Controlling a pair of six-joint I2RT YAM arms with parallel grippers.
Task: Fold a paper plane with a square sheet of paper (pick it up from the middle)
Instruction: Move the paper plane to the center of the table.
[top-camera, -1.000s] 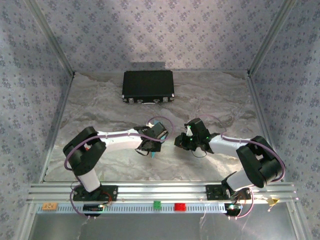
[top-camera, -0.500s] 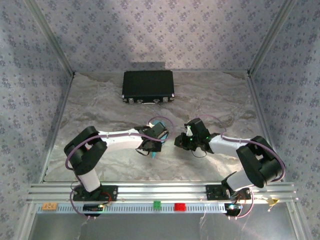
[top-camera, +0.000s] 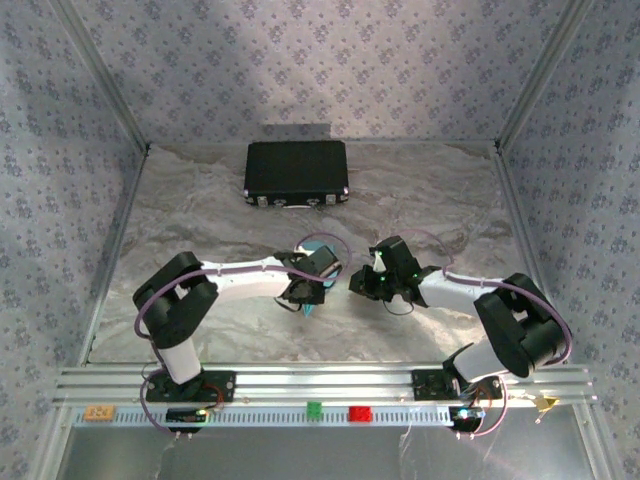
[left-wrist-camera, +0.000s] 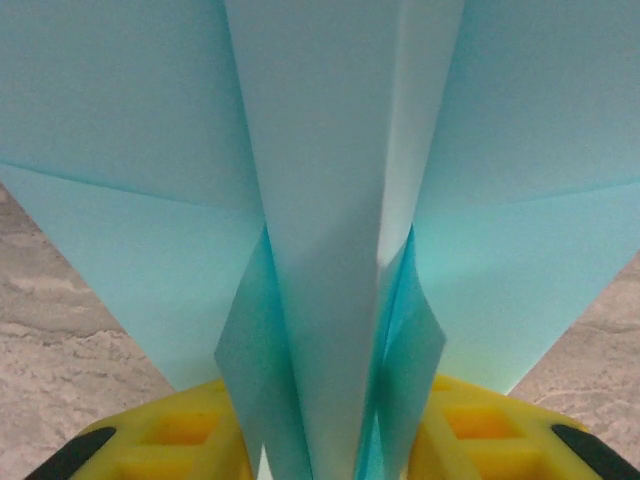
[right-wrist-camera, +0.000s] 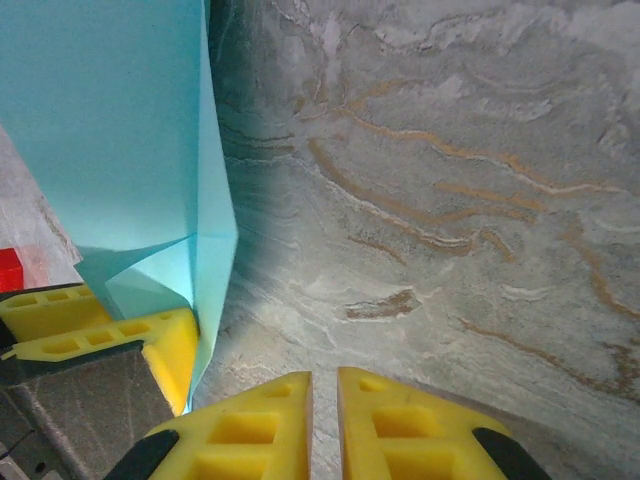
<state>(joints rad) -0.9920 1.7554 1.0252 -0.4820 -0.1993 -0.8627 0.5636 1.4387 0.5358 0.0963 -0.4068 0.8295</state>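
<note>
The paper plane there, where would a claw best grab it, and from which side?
Probably the narrow centre fold of the paper plane, pinched across its flat sides, coming in from the fold's edge, away from the wings. That fold is several layers thick, while the wings spread thin to either side and would likely bend. The left claw straddles just that fold.

Both arms reach in toward the middle of the marble-look worktop (top-camera: 200, 230), and their tips sit close together but apart. The left end effector (top-camera: 303, 293) has a bit of light-blue paper (top-camera: 309, 306) poking out at its tip; can't tell from up here how it's gripped. The right end effector (top-camera: 358, 284) points at it from the right. A black case (top-camera: 296, 172) lies flat by the far edge, left of centre. A small green block (top-camera: 314, 408) and a red block (top-camera: 358, 412) sit on the rail along the near edge
</note>
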